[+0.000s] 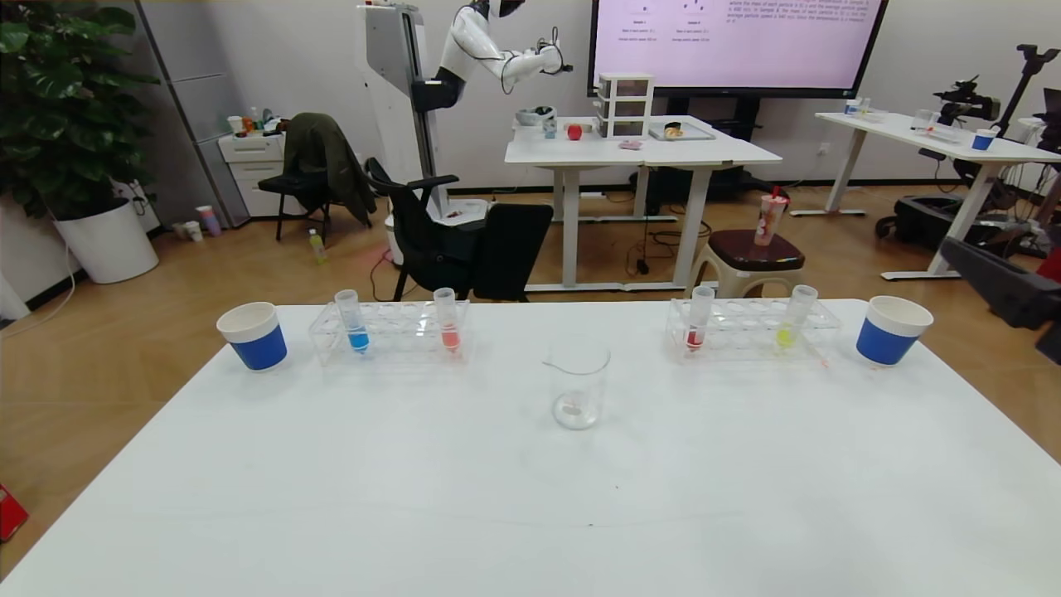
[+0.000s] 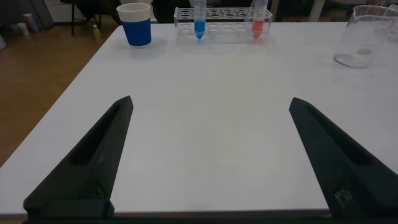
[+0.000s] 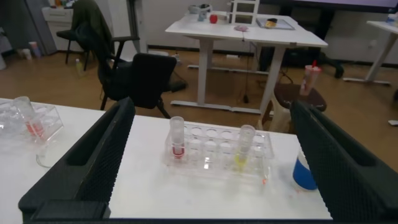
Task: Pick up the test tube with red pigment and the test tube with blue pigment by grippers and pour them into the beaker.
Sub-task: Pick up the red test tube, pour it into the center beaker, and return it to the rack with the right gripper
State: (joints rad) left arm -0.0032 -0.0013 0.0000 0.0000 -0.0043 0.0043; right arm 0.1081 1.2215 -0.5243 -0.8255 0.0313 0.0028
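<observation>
The beaker [image 1: 578, 385] is seen mid-counter [image 1: 530, 497], empty. Upright in a right-hand rack [image 1: 750, 330] stands the test tube with red pigment [image 1: 698, 328], straight ahead of the right gripper [image 3: 208, 158] (nearer arm), fingers spread wide. The test tube with blue pigment [image 1: 352, 322] stands upright far-left, ahead of the wide-spread left gripper [image 2: 208, 155].

Clear glass beaker [image 1: 578, 387] stands upright mid-table, looks basically empty — blue-tipped tube [image 1: 354, 322] stands upright in the left rack, red-tipped tube [image 1: 698, 317] upright in the right rack, both well apart from it.
</observation>
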